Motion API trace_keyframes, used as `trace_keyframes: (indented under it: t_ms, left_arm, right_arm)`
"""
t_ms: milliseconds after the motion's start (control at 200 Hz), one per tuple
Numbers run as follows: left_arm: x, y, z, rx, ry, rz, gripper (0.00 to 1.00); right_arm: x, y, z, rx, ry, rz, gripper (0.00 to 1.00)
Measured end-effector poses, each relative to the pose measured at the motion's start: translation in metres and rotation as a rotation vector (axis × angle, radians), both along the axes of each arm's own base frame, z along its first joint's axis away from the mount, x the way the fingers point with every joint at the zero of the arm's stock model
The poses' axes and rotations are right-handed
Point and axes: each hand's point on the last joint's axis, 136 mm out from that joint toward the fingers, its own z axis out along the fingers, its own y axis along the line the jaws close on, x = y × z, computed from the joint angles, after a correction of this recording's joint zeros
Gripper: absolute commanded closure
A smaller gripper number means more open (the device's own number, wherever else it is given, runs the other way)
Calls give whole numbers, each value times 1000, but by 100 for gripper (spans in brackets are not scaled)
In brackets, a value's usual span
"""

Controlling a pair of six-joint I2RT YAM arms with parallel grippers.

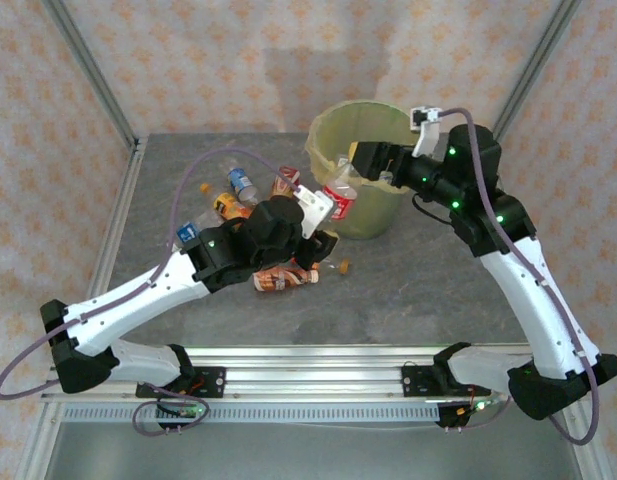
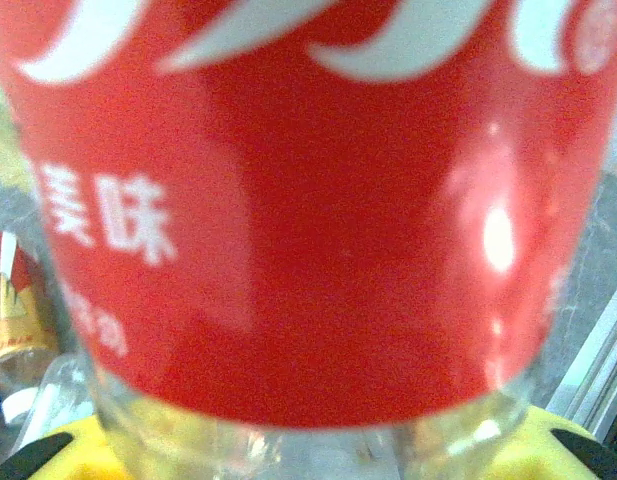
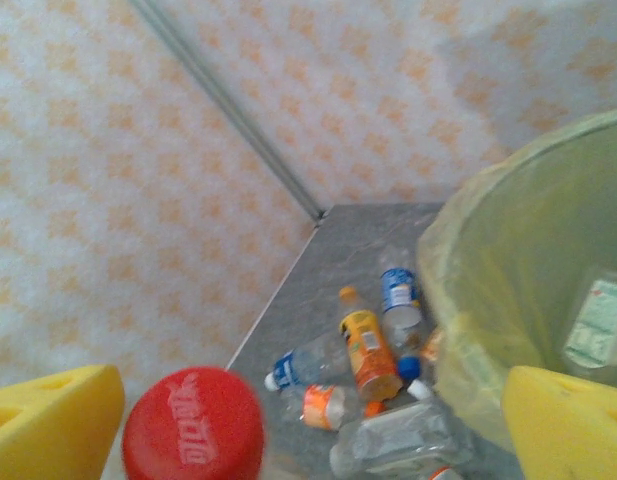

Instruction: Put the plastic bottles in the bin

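My left gripper (image 1: 326,210) is shut on a clear plastic bottle with a red label (image 1: 340,198) and holds it up beside the bin (image 1: 373,215). That red label (image 2: 308,220) fills the left wrist view, with yellow fingertips (image 2: 78,455) at the bottom corners. My right gripper (image 1: 356,160) hovers over the bin's left rim, open. Its yellow fingers (image 3: 48,420) stand wide apart, and the bottle's red cap (image 3: 193,425) sits between them near the left one. Several more bottles (image 1: 228,205) lie on the table left of the bin, among them an orange-labelled one (image 3: 368,355).
The pale yellow-green bin (image 3: 508,270) has a bag liner, and a bottle with a pale label (image 3: 598,320) lies inside. Crushed bottles (image 1: 283,277) rest under my left arm. A metal frame post (image 1: 88,70) and patterned walls enclose the table.
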Motion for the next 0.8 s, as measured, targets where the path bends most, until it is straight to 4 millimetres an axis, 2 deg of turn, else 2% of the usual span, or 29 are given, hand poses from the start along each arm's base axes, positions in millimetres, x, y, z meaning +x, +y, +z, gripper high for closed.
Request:
trace_keyframes:
  t_ms: [100, 210, 315, 395, 470, 505, 545, 656, 696, 716, 801]
  left_arm:
    - [5, -7, 8, -28, -11, -7, 69]
    - [12, -7, 9, -34, -12, 7, 70]
    - [15, -8, 7, -37, -6, 5, 70]
    - [15, -10, 5, -39, -3, 0, 69]
    - [16, -11, 5, -38, -1, 1, 67]
    - [16, -10, 5, -39, -1, 2, 63]
    - [16, -10, 6, -44, 0, 6, 54]
    - [19, -9, 7, -57, 1, 22, 19]
    - [20, -9, 9, -63, -4, 23, 9]
    - [20, -9, 11, -65, -10, 22, 1]
    - [19, -7, 17, -78, -25, 27, 0]
  right_arm:
    - [-1, 18, -8, -5, 21, 63, 8]
    - [5, 27, -17, -10, 43, 83, 17]
    - [7, 29, -15, 0, 39, 86, 36]
    - [5, 31, -12, 7, 31, 95, 56]
    - [6, 32, -11, 9, 25, 96, 71]
    - [7, 32, -11, 8, 26, 96, 76]
    - [9, 33, -11, 10, 28, 92, 83]
    - [13, 34, -8, 11, 25, 87, 95]
    - [15, 34, -6, 7, 18, 76, 97]
    - [17, 33, -4, 4, 13, 70, 97]
    - [23, 29, 4, -15, -12, 37, 97]
